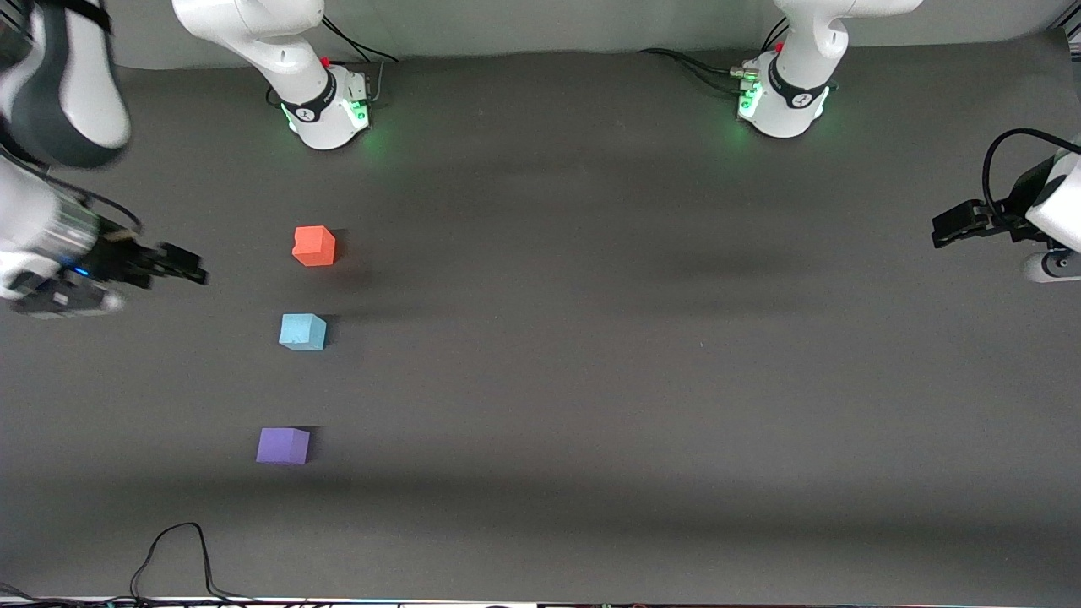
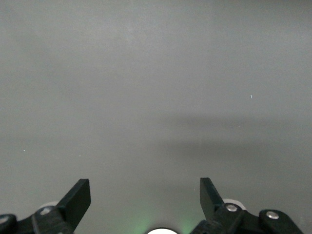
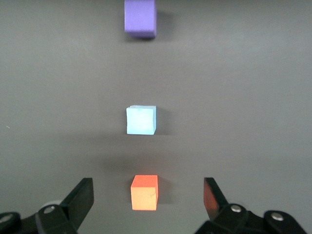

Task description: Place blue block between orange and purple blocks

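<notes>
On the dark surface (image 1: 591, 380) the blue block (image 1: 302, 332) is sitting between the purple block (image 1: 283, 445), nearer the camera, and the orange block (image 1: 314, 246), farther, all apart, while the right pincer (image 1: 187, 268) is hanging wide open and empty off to the blue block's side, and the left pincer (image 1: 950, 226) is waiting wide open and empty, well apart from it.

Purple block (image 3: 140, 18) is chopped off by the edge of the right wrist view, so you only get part of it there. Right gripper (image 1: 173, 263) is motion-smeared in the front view, and most of that arm runs out of frame. Left gripper (image 1: 958, 225) sits at the frame edge too, its arm mostly cut off.
</notes>
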Controlling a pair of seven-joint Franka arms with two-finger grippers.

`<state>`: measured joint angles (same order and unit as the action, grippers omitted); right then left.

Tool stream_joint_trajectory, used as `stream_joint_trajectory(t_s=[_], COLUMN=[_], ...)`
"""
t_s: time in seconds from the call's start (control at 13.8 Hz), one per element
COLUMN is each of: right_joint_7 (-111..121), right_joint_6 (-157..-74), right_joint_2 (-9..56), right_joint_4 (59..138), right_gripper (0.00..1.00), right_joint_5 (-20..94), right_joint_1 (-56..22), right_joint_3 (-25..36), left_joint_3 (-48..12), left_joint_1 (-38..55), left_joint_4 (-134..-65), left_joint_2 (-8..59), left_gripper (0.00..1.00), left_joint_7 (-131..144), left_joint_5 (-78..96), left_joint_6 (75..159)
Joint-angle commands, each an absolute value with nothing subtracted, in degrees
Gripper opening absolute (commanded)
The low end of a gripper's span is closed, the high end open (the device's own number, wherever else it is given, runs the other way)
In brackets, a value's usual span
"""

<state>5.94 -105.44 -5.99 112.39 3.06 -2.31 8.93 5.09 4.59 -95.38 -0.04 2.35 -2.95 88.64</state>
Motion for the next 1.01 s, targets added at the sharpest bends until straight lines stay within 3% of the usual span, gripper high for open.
stream_joint_trajectory(t_s=[0.0, 0.14, 0.29, 0.65, 0.94], right_joint_7=[2.81, 2.64, -0.51, 0.18, 0.18], right_joint_6=[-98.21, -91.96, -90.70, -88.50, -88.24], right_joint_2=[-10.19, -9.67, -9.49, -8.09, -5.19], right_joint_4=[107.61, 101.28, 99.24, 99.23, 100.55], right_gripper=[1.00, 1.00, 1.00, 1.00, 1.00], right_joint_5=[1.06, 0.88, 1.49, 1.41, 1.41], right_joint_1=[-0.88, -0.18, -0.18, -0.44, -0.26], right_joint_3=[8.09, 8.09, 8.17, 8.26, 8.79], left_joint_3=[5.36, 5.45, 5.45, 5.27, 4.92], left_joint_1=[4.66, 4.31, 4.39, 5.01, 4.57], left_joint_4=[-94.04, -95.70, -98.34, -102.82, -100.82], left_joint_2=[0.09, -1.40, -3.77, -6.94, -5.46], left_gripper=[1.00, 1.00, 1.00, 1.00, 1.00], left_joint_7=[1.67, 1.67, 1.76, 2.64, 2.29], left_joint_5=[-3.25, -3.08, -3.25, -3.34, -3.25], left_joint_6=[87.19, 87.80, 88.07, 89.91, 89.04])
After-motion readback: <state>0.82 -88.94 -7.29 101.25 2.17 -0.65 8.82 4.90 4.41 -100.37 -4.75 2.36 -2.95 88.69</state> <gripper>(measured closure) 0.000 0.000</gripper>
